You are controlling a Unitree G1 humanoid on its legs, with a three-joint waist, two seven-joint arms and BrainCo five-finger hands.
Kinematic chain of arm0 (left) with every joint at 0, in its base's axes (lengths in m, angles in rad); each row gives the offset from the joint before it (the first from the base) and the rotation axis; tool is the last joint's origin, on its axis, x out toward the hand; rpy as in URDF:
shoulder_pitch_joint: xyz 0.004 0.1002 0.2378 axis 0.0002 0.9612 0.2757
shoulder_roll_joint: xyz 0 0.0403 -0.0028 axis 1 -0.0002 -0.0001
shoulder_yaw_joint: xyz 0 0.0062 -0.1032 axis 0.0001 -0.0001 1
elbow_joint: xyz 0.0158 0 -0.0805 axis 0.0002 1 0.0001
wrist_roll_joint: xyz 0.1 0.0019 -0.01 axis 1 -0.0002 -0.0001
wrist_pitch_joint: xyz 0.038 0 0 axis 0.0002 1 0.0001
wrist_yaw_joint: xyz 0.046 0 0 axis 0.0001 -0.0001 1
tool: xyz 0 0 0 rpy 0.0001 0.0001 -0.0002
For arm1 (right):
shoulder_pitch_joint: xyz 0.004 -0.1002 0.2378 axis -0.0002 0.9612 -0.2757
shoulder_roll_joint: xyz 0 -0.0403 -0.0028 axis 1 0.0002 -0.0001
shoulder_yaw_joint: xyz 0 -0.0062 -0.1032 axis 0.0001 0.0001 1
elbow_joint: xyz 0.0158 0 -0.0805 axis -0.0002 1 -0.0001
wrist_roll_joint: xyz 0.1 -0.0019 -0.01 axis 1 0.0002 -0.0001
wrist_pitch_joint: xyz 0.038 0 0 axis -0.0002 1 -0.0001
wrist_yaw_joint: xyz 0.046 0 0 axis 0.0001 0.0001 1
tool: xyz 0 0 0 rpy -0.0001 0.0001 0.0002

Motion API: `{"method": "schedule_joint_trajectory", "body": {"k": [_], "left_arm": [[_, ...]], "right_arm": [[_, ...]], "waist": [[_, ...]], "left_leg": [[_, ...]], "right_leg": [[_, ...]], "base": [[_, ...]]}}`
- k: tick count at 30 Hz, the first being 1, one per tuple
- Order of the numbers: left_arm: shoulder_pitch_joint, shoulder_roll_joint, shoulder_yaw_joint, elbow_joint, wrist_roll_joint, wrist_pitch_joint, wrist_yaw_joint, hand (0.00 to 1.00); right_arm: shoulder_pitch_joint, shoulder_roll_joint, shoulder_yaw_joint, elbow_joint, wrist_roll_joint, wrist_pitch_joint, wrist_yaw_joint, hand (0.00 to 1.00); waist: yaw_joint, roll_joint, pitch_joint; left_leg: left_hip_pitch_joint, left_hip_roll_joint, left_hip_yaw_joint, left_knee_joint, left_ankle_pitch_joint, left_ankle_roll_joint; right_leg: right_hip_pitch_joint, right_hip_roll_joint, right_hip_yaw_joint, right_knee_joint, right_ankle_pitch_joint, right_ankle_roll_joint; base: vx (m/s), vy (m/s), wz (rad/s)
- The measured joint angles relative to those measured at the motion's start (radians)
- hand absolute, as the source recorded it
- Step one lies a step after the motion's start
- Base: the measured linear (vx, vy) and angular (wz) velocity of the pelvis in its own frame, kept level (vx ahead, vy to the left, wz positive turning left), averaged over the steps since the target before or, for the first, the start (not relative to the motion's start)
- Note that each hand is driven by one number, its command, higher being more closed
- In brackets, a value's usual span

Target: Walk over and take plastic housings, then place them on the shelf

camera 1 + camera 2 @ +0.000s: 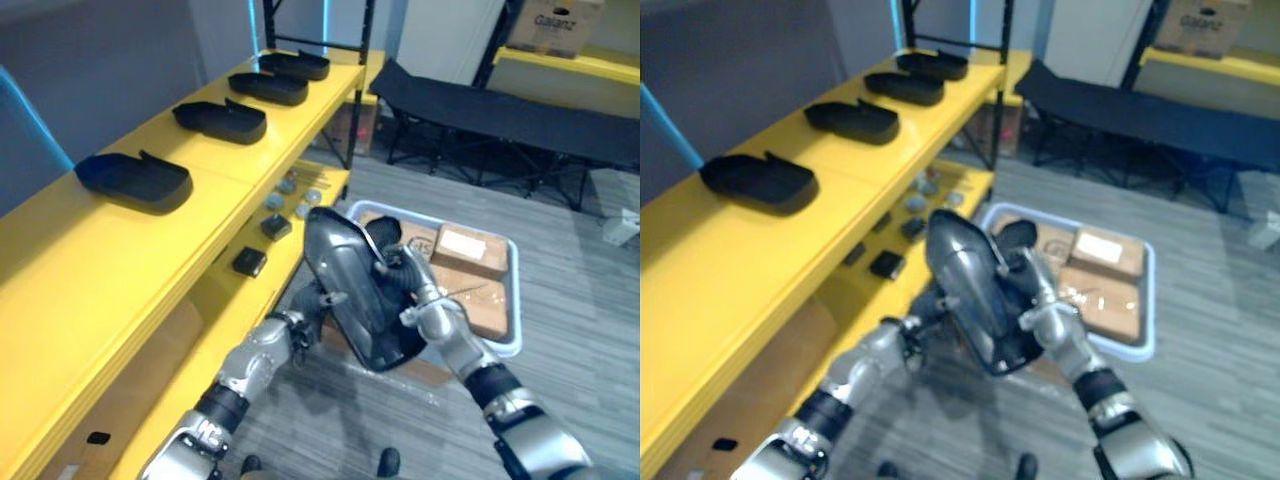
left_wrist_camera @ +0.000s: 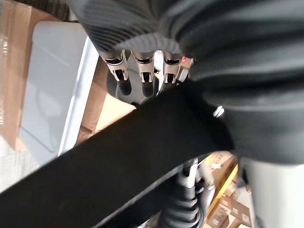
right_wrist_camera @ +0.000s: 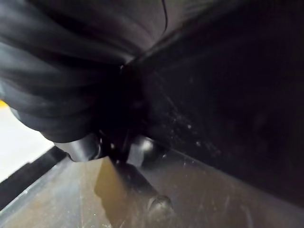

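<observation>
A black plastic housing stands tilted on edge in the air between my two hands, over the floor beside the yellow shelf. My left hand grips its lower left side; in the left wrist view its fingers bend over the housing's dark edge. On the right rim my right hand has its fingers curled round the housing. Several more black housings lie in a row on the shelf top, the nearest at the left, another behind it.
Small dark and grey parts lie on the lower shelf level. A grey tote with cardboard boxes sits on the floor just behind the held housing. A black folding cot stands at the back right.
</observation>
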Motion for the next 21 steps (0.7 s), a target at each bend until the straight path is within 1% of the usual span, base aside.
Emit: {"method": "schedule_joint_trajectory", "body": {"k": [3,6,8,13,15,17,20,21], "left_arm": [[0.000,0.000,-0.011,0.007,0.007,-0.001,0.000,0.00],[0.000,0.006,-0.049,0.012,0.008,-0.004,0.000,0.00],[0.000,0.006,-0.069,0.032,0.010,-0.019,0.000,0.00],[0.000,0.008,-0.084,0.045,0.028,-0.032,0.002,0.00],[0.000,0.008,-0.107,0.066,0.038,-0.061,0.019,0.00],[0.002,0.008,-0.109,0.068,0.038,-0.076,0.027,0.00],[0.004,0.007,-0.109,0.070,0.024,-0.134,0.045,0.00],[0.004,0.006,-0.109,0.070,-0.004,-0.158,0.047,0.00]], "right_arm": [[-0.001,0.000,0.008,0.006,0.000,0.000,-0.014,1.00],[-0.014,0.005,0.015,0.009,-0.001,0.000,-0.015,1.00],[-0.034,0.006,0.029,0.025,-0.003,0.000,-0.015,1.00],[-0.039,0.015,0.048,0.041,0.001,0.000,-0.021,1.00],[-0.038,0.016,0.054,0.049,0.000,0.000,-0.029,1.00],[-0.037,0.017,0.061,0.050,0.001,0.000,-0.037,1.00],[-0.036,0.024,0.063,0.050,0.019,0.000,-0.047,1.00],[-0.035,0.031,0.063,0.050,0.032,0.000,-0.059,1.00]], "waist": [[0.005,0.002,0.001],[0.006,0.002,0.001],[0.005,0.002,0.001],[0.007,0.002,0.001],[0.006,0.001,0.001],[0.006,0.001,0.002],[0.006,0.001,0.002],[0.006,0.001,0.002]], "left_leg": [[-0.002,0.000,-0.002,0.000,0.000,0.000],[-0.004,0.000,-0.003,0.000,0.000,0.000],[-0.004,0.000,-0.003,0.000,0.000,0.000],[-0.009,0.000,-0.004,0.000,0.000,0.000],[-0.010,0.000,-0.004,0.000,0.000,0.000],[-0.010,0.000,-0.004,0.000,0.000,0.000],[-0.010,0.000,-0.004,0.000,0.000,0.001],[-0.010,0.000,-0.004,0.001,-0.001,0.001]], "right_leg": [[0.000,0.000,-0.001,0.001,0.000,0.000],[-0.001,0.000,-0.003,0.001,0.001,0.001],[-0.001,0.000,-0.003,0.001,0.001,0.001],[-0.005,0.000,-0.003,0.001,0.001,0.001],[-0.006,0.000,-0.003,0.001,0.003,0.001],[-0.006,0.000,-0.003,0.001,0.003,0.002],[-0.006,0.000,-0.002,0.001,0.004,0.002],[-0.005,0.000,-0.002,0.001,0.004,0.002]], "base": [[0.00,0.000,0.00],[0.00,0.000,0.00],[0.00,0.000,0.00],[0.00,0.000,0.00],[0.00,0.000,0.00],[0.00,0.000,0.00],[0.00,0.000,0.00],[0.00,0.000,0.00]]}}
